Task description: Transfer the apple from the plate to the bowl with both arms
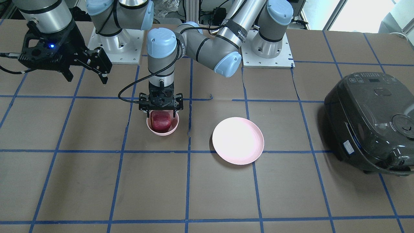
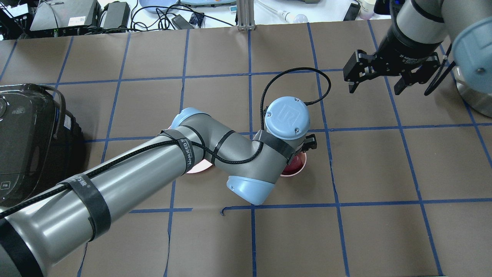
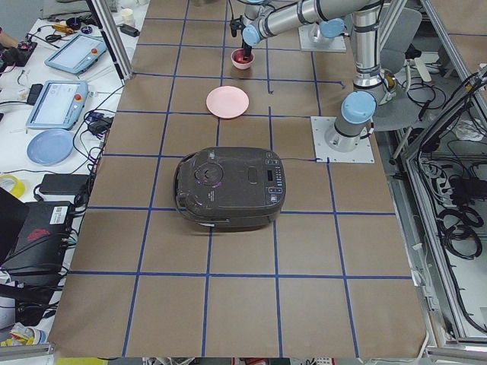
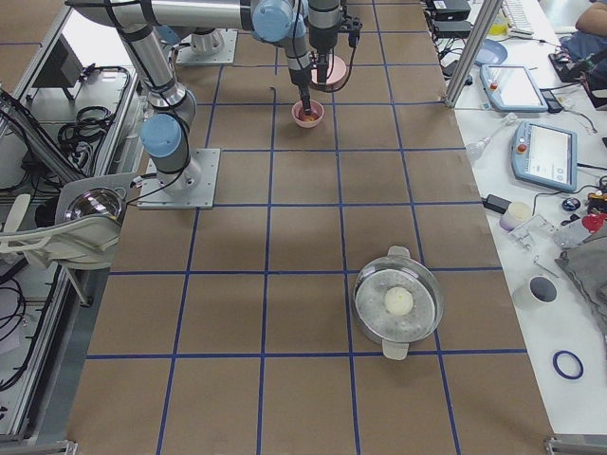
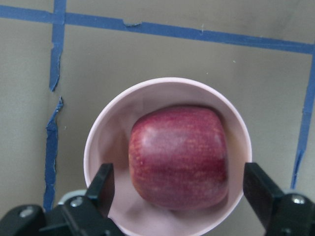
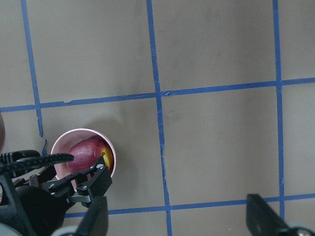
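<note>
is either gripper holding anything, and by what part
Nothing is held. The left gripper is open, its fingers clear of the apple, which sits in the bowl. The right gripper is open and empty.

6 views. The front-facing camera looks steeply down across the table (image 1: 207,194), with the robot's base (image 1: 281,60) at the frame's top. The overhead looks forward and down from behind. 2 end cameras sit high and far, looking along the table. Both wrist cameras point straight down: the left close over the bowl (image 5: 110,128), the right higher, bowl at lower left.
</note>
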Available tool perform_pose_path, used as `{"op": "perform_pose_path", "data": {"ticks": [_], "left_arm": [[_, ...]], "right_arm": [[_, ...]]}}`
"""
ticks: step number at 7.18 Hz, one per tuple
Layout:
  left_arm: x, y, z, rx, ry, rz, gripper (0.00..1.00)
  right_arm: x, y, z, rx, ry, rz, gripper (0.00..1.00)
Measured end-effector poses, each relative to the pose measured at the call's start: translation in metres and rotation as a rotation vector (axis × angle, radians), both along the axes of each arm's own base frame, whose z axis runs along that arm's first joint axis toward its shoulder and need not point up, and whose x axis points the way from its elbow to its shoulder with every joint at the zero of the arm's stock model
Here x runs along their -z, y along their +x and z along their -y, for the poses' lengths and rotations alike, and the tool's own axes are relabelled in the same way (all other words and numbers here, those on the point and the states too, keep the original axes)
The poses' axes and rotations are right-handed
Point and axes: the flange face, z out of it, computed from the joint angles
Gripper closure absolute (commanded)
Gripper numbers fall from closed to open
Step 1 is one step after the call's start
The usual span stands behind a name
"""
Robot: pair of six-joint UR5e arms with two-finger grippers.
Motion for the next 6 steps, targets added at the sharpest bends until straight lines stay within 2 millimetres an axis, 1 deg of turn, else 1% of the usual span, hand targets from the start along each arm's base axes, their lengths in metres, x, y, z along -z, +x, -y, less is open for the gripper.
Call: {"op": "perform_pose_path", "data": {"ticks": [1,2,3,4,5,6], "left_arm": [[-0.018,0.019,0.015,-0.003,-0.029,0.000,0.00],[-0.038,0.053,0.037,-0.010,-0.047,0.015,0.01],[-0.060,0.098,0.058,0.019,-0.033,0.053,0.00],[-0.086,0.152,0.075,0.046,-0.001,0.088,0.00],[-0.116,0.204,0.084,0.052,0.027,0.097,0.00],[-0.150,0.248,0.087,0.066,0.059,0.100,0.00]], "right_arm": [[-0.001,0.000,-0.001,0.007,-0.001,-0.004,0.00],[-0.003,0.000,-0.003,0.018,-0.003,-0.008,0.00],[-0.003,0.000,-0.004,0.026,-0.004,-0.009,0.00],[-0.004,0.001,-0.005,0.028,-0.005,-0.009,0.00],[-0.005,0.002,-0.006,0.027,-0.006,-0.009,0.00],[-0.006,0.005,-0.008,0.021,-0.006,-0.011,0.00]]}}
